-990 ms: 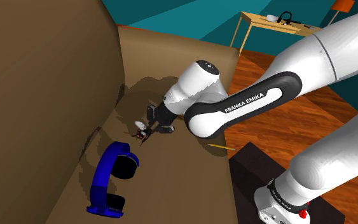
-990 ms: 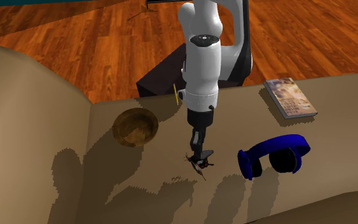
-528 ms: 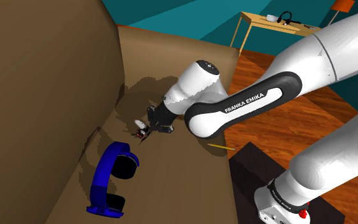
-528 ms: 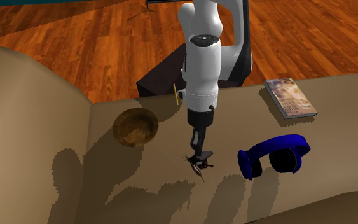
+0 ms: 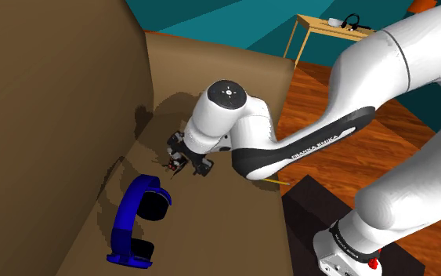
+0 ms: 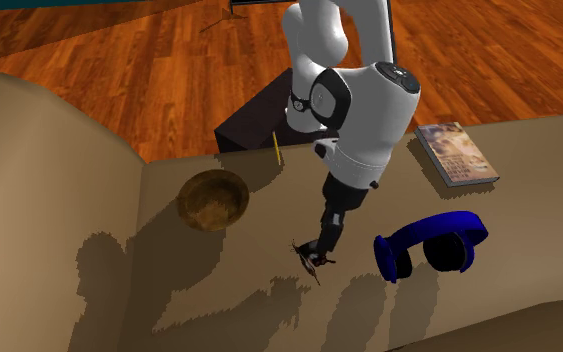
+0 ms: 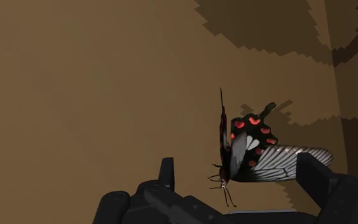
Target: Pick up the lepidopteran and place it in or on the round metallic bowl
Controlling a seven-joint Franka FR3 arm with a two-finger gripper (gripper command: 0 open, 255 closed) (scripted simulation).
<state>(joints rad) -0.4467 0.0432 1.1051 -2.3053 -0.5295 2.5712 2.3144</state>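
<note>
Brown sofa cushions are carrying everything here, with wooden floor beyond. The white arm is bending low over the seat, and its wrist is tilting down towards the cushion. Blue headphones are lying on the seat near the spot it is working at. The round bowl, brownish and empty, is sitting on the cushion well apart from the arm's working end, on its other side from the headphones.

Now the tool is poised right at the butterfly, a black one with red spots and pale grey wings, which is resting on the seat. Seen along the hand, the two black fingers are standing apart with the butterfly between them, and they are not clasping it, so nothing is held.

So I'm calling this early: the approach looks done, but the grasp, the lift and the carry across to the bowl are all waiting.
</note>
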